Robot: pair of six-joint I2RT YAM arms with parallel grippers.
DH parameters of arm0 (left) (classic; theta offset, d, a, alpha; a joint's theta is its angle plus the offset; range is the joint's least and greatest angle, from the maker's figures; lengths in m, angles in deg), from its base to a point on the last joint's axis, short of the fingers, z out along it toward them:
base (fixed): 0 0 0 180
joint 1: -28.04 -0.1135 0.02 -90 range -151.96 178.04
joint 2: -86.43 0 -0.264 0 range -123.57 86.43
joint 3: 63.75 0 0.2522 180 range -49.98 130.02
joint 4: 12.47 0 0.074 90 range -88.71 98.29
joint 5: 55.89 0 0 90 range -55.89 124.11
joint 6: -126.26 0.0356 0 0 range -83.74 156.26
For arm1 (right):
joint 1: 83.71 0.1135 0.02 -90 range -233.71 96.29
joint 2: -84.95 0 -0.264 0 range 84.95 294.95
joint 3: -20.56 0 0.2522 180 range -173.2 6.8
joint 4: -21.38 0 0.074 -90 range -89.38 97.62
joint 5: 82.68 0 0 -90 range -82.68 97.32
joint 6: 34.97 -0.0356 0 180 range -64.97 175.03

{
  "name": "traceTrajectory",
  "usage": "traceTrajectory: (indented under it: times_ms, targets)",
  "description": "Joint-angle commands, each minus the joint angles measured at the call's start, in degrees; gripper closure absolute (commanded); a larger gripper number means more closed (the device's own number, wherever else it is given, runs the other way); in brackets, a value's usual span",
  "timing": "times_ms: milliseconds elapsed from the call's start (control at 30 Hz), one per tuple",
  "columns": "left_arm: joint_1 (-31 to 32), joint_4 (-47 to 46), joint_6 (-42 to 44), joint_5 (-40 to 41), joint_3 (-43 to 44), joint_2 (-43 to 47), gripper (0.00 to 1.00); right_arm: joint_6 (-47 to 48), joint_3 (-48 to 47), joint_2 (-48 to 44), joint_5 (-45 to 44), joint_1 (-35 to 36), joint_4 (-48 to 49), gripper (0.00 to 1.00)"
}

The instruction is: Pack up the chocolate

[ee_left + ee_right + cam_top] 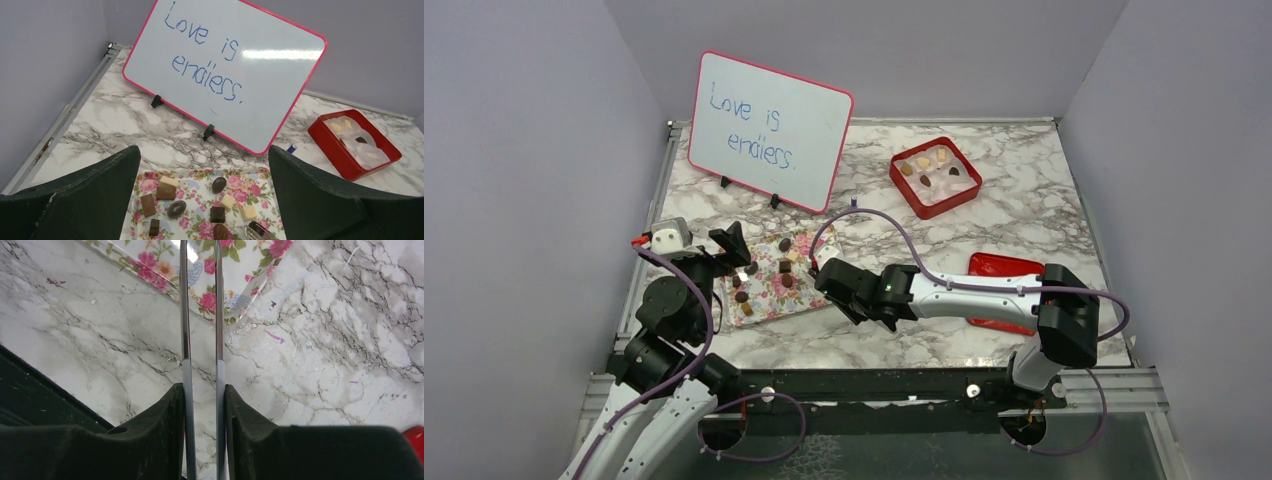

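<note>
At the right-hand corner of the pink floral tray (769, 305), the right gripper (202, 390) has its dark fingers pressed against the two arms of a pair of slim metal tongs (184, 340), so the blades run close and almost parallel out over the tray; their ridged tips show at the bottom edge of the left wrist view among the pieces, but whether they have one between them cannot be told. The left gripper (204, 155) hangs spread wide above the tray's left side, holding nothing. The chocolate (176, 208) lies loose on the tray as a scatter of small pieces, with a few more already in the red box (902, 185), well apart at the far right. The step in hand looks like picking up one piece with the tongs. To do it well, the tips should straddle a single piece clear of its neighbours, come down almost to the tray and close gently: some pieces are smooth domed ovals, and a hard pinch would likely squirt one out or mark it, while the squarish ones offer flat faces and should grip more surely. The tray looks glossy and slick, like the marbled table top (1024, 200), so a nudged piece may slide. The box's white lining seems moulded into shallow pockets
</note>
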Motion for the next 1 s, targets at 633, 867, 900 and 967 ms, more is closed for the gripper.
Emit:
traceTrajectory:
  times_ms: [633, 867, 900, 967]
  targets:
    - [-0.2, -0.9, 0.3, -1.4, -0.7, -0.9, 0.01, -1.4, -6.3, -8.3, -5.7, -7.1, -3.7, 0.78]
    - [-0.2, -1.0, 0.4, -1.9, -0.6, -1.4, 0.01, 1.9, -7.2, -10.6, -2.2, -19.1, -2.9, 0.78]
    - [-0.2, -1.0, 0.4, -2.0, -0.7, -1.6, 0.01, 2.3, -7.7, -10.9, -1.7, -20.9, -2.8, 0.78]
    - [-0.2, -0.9, 0.4, -2.0, -0.6, -1.7, 0.01, 3.0, -8.2, -11.3, 0.3, -24.5, -2.2, 0.78]
